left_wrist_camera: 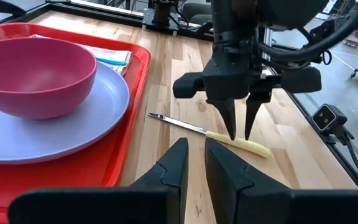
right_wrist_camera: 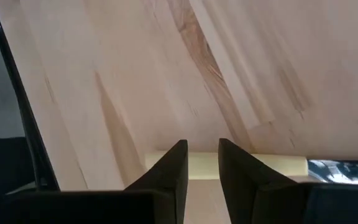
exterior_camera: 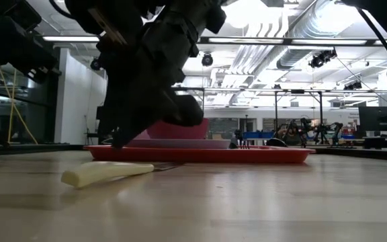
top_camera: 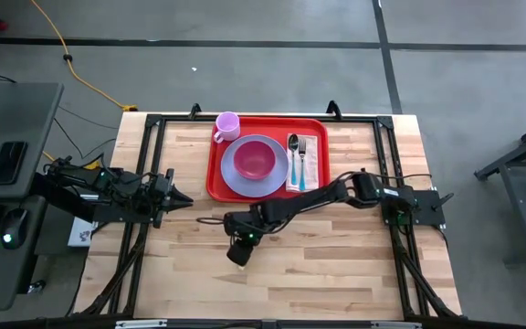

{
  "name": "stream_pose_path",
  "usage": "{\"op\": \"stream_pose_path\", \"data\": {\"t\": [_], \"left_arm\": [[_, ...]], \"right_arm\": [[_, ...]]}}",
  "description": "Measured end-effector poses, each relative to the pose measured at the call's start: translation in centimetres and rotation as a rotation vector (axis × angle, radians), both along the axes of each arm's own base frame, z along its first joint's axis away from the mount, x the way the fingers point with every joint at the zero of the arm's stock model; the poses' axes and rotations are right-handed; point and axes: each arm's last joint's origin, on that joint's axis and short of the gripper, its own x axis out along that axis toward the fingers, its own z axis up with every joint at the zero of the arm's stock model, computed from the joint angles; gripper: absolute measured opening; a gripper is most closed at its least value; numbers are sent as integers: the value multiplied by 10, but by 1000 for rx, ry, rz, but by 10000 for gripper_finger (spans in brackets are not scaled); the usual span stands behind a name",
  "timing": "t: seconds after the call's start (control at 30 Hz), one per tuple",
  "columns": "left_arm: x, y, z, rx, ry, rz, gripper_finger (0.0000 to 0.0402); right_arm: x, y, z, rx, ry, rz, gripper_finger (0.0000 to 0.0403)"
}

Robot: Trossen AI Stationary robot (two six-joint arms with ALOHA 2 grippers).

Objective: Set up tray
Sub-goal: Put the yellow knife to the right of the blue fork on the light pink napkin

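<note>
The red tray [top_camera: 215, 185] sits at the middle of the table's far side and carries a lavender plate [top_camera: 279, 185] with a pink bowl [top_camera: 255, 160], a pink cup [top_camera: 227, 125], and a napkin with fork and spoon [top_camera: 304, 164]. A knife [left_wrist_camera: 241, 144] with a cream handle [right_wrist_camera: 278, 165] lies flat on the wood just near of the tray. My right gripper [left_wrist_camera: 240, 132] points down at a slant above that handle, narrowly open, with its fingertips a little clear of it in the low view. My left gripper [top_camera: 187, 198] waits to the tray's left, narrowly open.
The knife's blade [left_wrist_camera: 173, 122] points toward the tray's near edge [left_wrist_camera: 129, 155]. Bare wood stretches across the table's near half [top_camera: 272, 283]. A black frame runs around the tabletop [top_camera: 153, 123]. A desk with a keyboard and mouse [top_camera: 7, 228] stands beyond the left edge.
</note>
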Motion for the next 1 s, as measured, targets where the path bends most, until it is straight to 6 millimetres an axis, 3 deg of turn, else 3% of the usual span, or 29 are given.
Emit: {"op": "stream_pose_path", "data": {"t": [0.5, 1.0], "left_arm": [[0, 0, 0, -5, -3, -5, 85], [0, -1, 0, -17, 2, -30, 85]], "right_arm": [[5, -2, -22, 33, 28, 27, 67], [3, 2, -22, 57, 53, 20, 67]]}}
